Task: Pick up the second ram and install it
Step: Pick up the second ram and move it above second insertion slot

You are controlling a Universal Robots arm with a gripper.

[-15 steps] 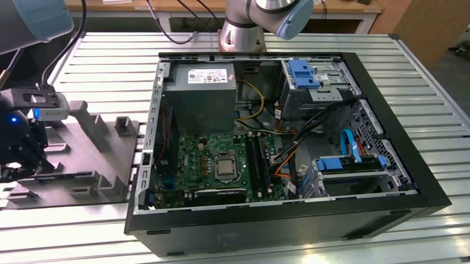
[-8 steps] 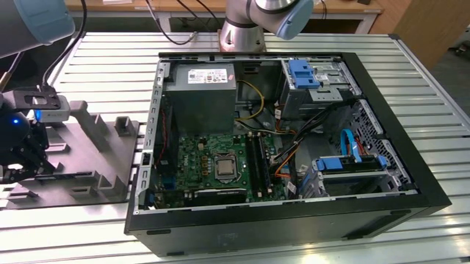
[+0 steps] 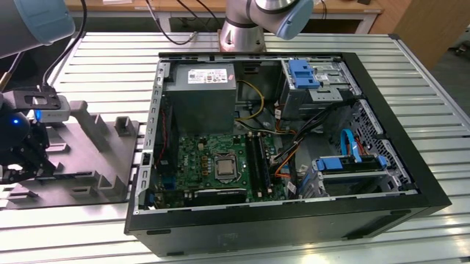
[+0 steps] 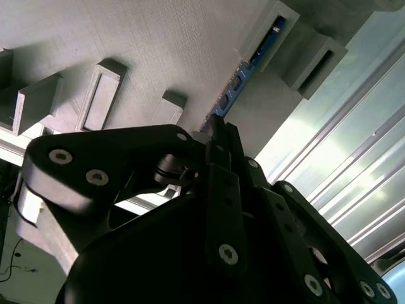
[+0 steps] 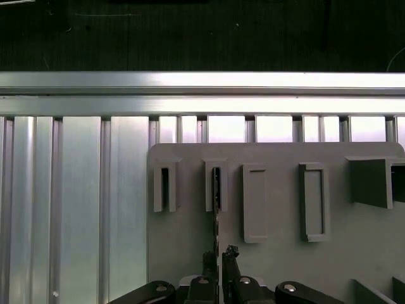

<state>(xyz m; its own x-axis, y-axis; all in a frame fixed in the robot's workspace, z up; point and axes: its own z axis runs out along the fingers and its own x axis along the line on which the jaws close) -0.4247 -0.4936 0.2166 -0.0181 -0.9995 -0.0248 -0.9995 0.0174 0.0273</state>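
The second ram is a thin blue board with dark chips, standing on edge in the slots of the grey fixture tray. In the first wrist view the ram is a thin dark line running from a tray slot down to my fingers. My gripper is shut on the ram's near end, one black finger on each side, and the ram still sits in the tray. In the exterior view my gripper hangs over the tray at the exterior view's left.
The open computer case lies to the exterior view's right of the tray, with the green motherboard and its long memory slots inside. Cables, blue drive brackets and a power supply crowd the case. Ribbed aluminium table lies underneath.
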